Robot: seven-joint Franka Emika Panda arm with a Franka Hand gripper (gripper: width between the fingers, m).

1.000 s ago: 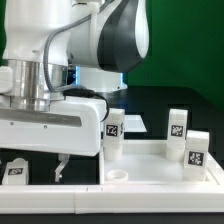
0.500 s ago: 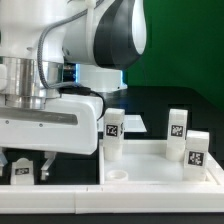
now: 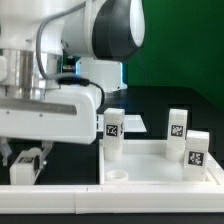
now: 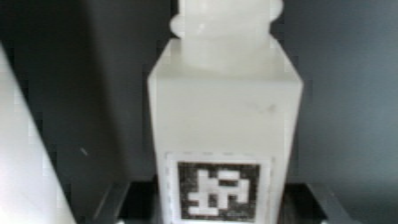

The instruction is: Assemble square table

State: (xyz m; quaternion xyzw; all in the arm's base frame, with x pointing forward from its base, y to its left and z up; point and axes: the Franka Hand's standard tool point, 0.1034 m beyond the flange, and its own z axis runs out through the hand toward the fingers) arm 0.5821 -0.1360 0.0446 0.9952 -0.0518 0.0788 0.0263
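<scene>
Low at the exterior view's left, near the front edge: the gripper [image 3: 27,160], fingers pointing down behind the long white rail [image 3: 60,188], closed on a short white leg [image 3: 23,168]. Leg lying tilted between the two fingers [image 3: 42,160], tag facing up, lower end hidden behind the rail. Above it, the arm's broad white hand block and dark round joint filling the upper left.

From the wrist view: same leg [image 4: 226,130] dead centre, filling most of the frame, tag low on its face, a narrower rounded peg at the far end. Dark finger pads [image 4: 128,200] pressed against both sides of the leg beside the tag. Dark table surface [image 4: 71,60] beyond.

To the exterior view's right, well apart from the gripper: the square table slab [image 3: 160,168], lying flat with raised rim up, a round hole at its near left corner. Three more legs upright in or at the slab: one [image 3: 114,135] at its left edge, nearest the gripper; one [image 3: 177,132] farther back toward the right; one [image 3: 195,155] at the right, nearer the camera. Each with tag facing front. None of those three touched by the gripper.
</scene>
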